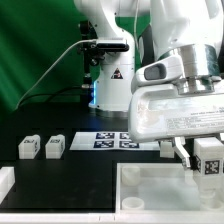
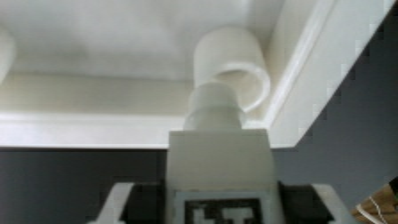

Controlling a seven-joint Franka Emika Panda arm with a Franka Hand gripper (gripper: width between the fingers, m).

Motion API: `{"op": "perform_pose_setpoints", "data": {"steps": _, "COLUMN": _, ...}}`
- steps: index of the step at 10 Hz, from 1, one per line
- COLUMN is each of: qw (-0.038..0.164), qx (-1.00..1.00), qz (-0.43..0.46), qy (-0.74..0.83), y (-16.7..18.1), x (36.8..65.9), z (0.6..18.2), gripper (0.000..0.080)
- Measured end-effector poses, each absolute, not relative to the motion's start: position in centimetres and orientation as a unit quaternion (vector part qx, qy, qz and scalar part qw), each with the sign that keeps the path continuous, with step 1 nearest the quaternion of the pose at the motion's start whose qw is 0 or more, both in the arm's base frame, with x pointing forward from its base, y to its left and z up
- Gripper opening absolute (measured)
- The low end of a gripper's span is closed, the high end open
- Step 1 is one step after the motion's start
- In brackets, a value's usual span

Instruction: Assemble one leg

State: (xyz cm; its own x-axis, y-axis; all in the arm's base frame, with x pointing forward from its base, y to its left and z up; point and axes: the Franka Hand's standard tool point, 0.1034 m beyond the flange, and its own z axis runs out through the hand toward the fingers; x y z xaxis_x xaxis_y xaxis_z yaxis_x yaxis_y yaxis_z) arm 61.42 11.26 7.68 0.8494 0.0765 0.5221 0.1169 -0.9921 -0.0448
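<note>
My gripper (image 1: 205,160) is shut on a leg (image 1: 209,152), a small white post with a black-and-white tag, and holds it over the right part of the large white tray-like panel (image 1: 150,183). In the wrist view the leg (image 2: 221,150) sits between the fingers (image 2: 128,200), tag toward the camera. Its narrow round end points at the panel's inner corner (image 2: 267,60), beside a raised rim. I cannot tell whether it touches. Two more legs (image 1: 28,147) (image 1: 55,146) lie on the black table at the exterior view's left.
The marker board (image 1: 112,140) lies flat on the table behind the panel. The robot's base (image 1: 110,85) stands at the back middle. A white part's corner (image 1: 5,182) shows at the lower left edge of the exterior view.
</note>
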Motion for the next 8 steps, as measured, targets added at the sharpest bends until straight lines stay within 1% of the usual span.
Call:
{"op": "perform_pose_setpoints", "data": {"steps": 5, "qw": 0.037, "qx": -0.959, "qz": -0.275, "qy": -0.05, "y": 11.44, "x": 61.52, "z": 7.35, "gripper": 0.029}}
{"op": "perform_pose_setpoints", "data": {"steps": 8, "qw": 0.037, "qx": -0.96, "qz": -0.272, "qy": -0.05, "y": 11.52, "x": 61.67, "z": 6.64, "gripper": 0.029}}
